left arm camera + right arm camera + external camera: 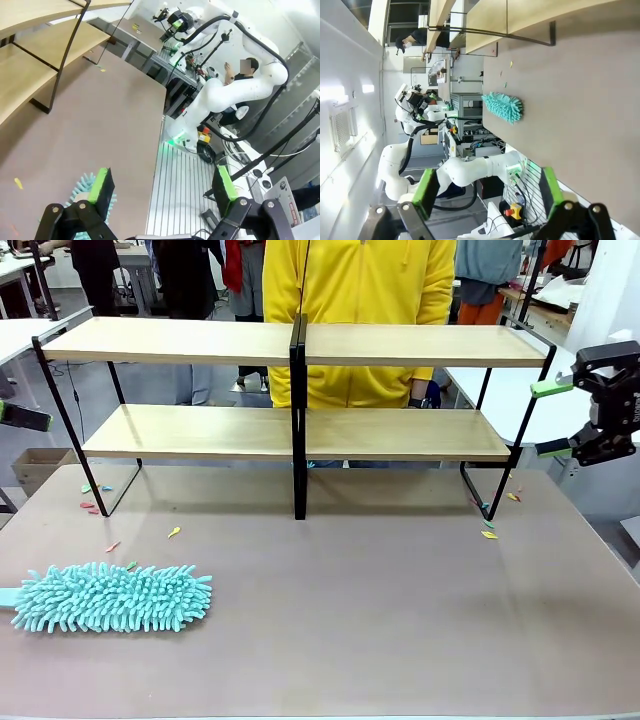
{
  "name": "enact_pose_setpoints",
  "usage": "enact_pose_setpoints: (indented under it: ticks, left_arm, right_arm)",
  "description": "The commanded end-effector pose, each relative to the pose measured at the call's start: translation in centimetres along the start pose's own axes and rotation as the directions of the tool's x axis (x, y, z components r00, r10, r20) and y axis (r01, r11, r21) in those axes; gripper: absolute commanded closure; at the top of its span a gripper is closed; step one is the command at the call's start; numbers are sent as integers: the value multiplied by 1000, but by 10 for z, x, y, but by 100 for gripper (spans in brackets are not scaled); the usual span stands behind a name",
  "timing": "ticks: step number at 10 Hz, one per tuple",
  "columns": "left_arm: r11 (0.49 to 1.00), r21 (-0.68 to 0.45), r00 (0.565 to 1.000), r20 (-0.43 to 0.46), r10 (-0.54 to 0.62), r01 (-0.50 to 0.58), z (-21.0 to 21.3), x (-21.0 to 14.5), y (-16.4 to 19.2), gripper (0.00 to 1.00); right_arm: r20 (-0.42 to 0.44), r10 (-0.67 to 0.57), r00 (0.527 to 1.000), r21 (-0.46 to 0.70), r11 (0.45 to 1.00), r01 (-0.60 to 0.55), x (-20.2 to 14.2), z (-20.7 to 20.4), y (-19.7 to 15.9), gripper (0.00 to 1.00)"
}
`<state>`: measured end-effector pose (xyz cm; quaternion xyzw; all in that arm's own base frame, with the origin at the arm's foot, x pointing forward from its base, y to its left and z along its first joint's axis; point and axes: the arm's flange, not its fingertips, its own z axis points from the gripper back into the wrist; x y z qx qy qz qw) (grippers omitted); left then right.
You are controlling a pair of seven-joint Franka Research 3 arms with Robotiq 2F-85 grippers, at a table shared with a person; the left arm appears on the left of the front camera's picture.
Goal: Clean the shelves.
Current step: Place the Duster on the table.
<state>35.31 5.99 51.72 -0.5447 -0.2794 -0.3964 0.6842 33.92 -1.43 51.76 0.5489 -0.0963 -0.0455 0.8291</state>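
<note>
The shelves (300, 435) stand across the far half of the table, two long light-wood boards on a thin black frame with a black centre post; both boards look bare. They also show as shelves (30, 60) and shelves (485, 20) in the wrist views. My right gripper (552, 418) hangs open beside the rack's right end, off the table's right side, holding nothing. In its own view the right gripper (489, 187) is wide open. My left gripper (162, 187) is open and empty above the table's left edge, one of its fingers (25, 418) poking in at the left.
A teal fluffy duster (110, 598) lies at the table's near left, also seen as duster (90, 187) and duster (504, 106). Small coloured scraps (173, 532) dot the brown table (400, 620) near the rack's feet. A person in a yellow hoodie (355, 280) stands behind the shelves.
</note>
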Motion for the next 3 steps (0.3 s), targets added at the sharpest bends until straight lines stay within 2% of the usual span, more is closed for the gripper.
enact_pose_setpoints:
  ticks: [1, 3]
  left_arm:
    - [1000, -13, 1000, 13, -13, 13, 0, 0, -1, 0]
    - [1000, -13, 1000, 13, -13, 13, 0, 0, -1, 0]
  right_arm:
    - [5, 32, 999, 26, 999, -32, 2, 0, 3, 0]
    - [5, 32, 999, 26, 999, -32, 2, 0, 3, 0]
